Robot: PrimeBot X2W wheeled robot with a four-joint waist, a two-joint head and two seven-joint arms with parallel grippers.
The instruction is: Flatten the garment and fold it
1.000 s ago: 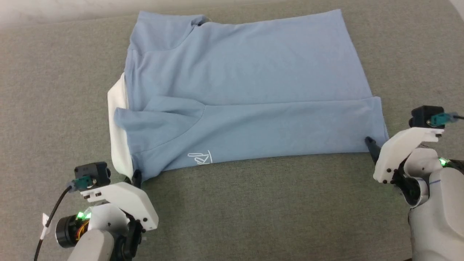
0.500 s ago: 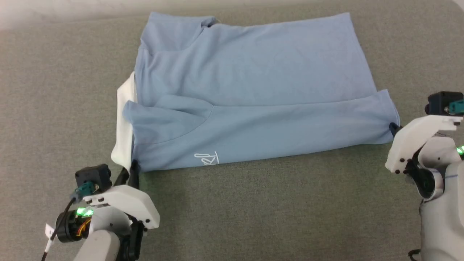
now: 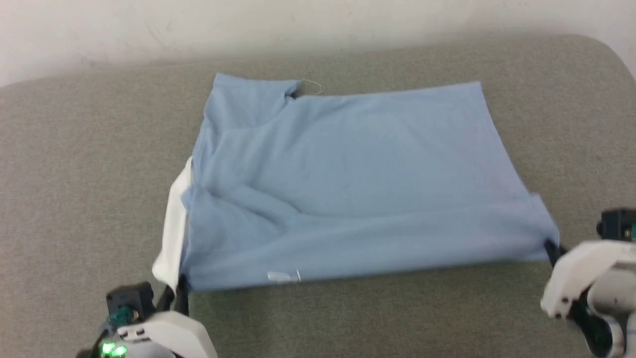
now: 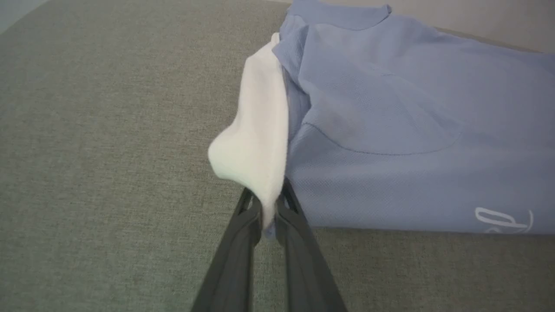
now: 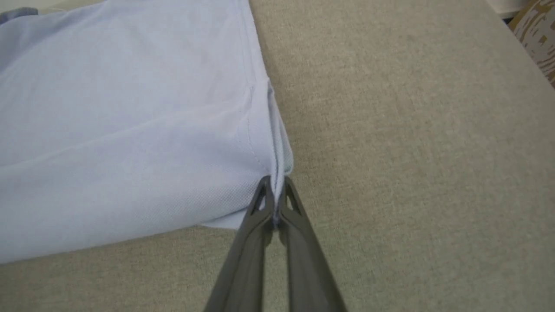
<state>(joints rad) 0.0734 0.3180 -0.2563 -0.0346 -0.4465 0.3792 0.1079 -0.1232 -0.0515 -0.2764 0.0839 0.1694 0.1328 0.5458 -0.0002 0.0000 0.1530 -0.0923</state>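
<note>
The garment (image 3: 348,184), light blue with a white collar (image 3: 171,243) hanging at its left, lies partly folded on the grey surface, its near edge raised. A small white print (image 3: 283,276) shows near that edge. My left gripper (image 3: 180,287) is shut on the near left corner, pinching white collar and blue cloth (image 4: 269,203). My right gripper (image 3: 550,247) is shut on the near right hem corner (image 5: 275,186). The near sleeve (image 3: 248,94) lies folded inward.
The grey fabric surface (image 3: 89,174) spreads wide on all sides of the garment. A pale wall (image 3: 248,25) runs behind it, and the surface's rounded far right corner (image 3: 606,49) is near. A patterned object (image 5: 540,30) sits beyond the right edge.
The head camera has tilted up. The right gripper has closed on the hem corner. Both grippers have lifted the near edge, which now hangs taut between them.
</note>
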